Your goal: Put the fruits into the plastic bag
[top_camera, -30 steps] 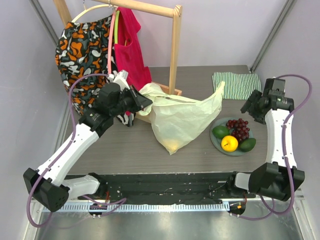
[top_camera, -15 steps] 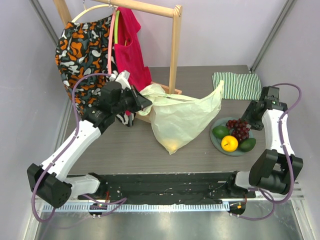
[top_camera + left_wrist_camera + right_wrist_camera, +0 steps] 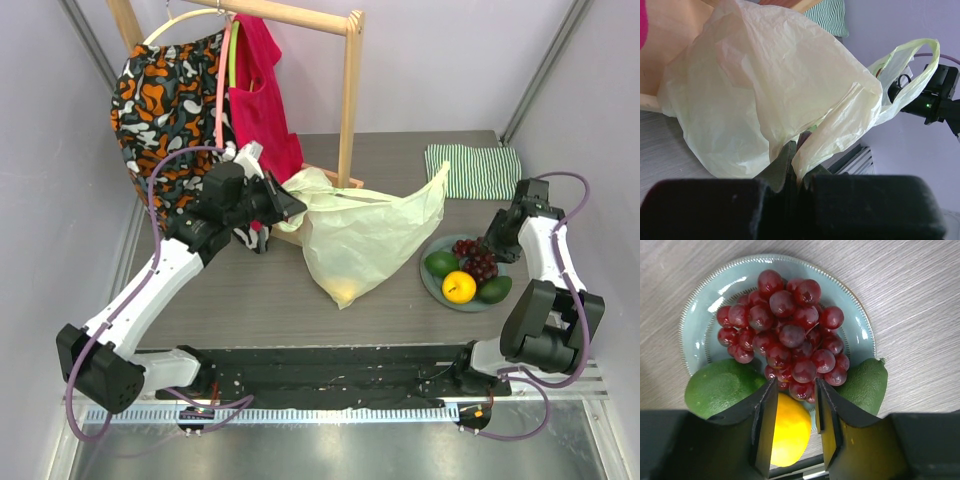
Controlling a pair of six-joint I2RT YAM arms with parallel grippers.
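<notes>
From above, we see the left gripper (image 3: 290, 205) pinched on the rim of the plastic bag (image 3: 365, 240), holding its mouth up off the bench (image 3: 250, 300) so that the bag fans away from the fingertips toward the plate (image 3: 432, 283). A yellowish shape shows through the bag's low corner, far from that gripper, and we take it for a fruit already inside, though we cannot tell which. The right gripper (image 3: 497, 242) hangs just over the plate, with the grape bunch (image 3: 478, 258) directly beneath it, the first avocado (image 3: 440, 264), the citrus (image 3: 459, 287) and the second avocado (image 3: 495, 290) close around. By our reckoning the job is early: four fruits wait on the plate. At the left wrist, the left gripper (image 3: 792, 167) is closed tight on a gathered fold of the plastic bag (image 3: 765, 100), which billows ahead of the fingers, thin, crinkled, pale yellow-green and translucent, one handle loop (image 3: 920, 65) standing free beyond. At the right wrist, the right gripper (image 3: 795, 384) is parted about a few grapes wide and holds nothing. Its tips straddle the near edge of the grape bunch (image 3: 785, 335), a glossy dark red cluster heaped ahead of the fingers on the pale blue plate (image 3: 695, 325). The first avocado (image 3: 722, 387) lies just outside one finger, the second avocado (image 3: 867, 385) just outside the other, and the citrus (image 3: 790, 432) sits between the fingers, behind their tips.
</notes>
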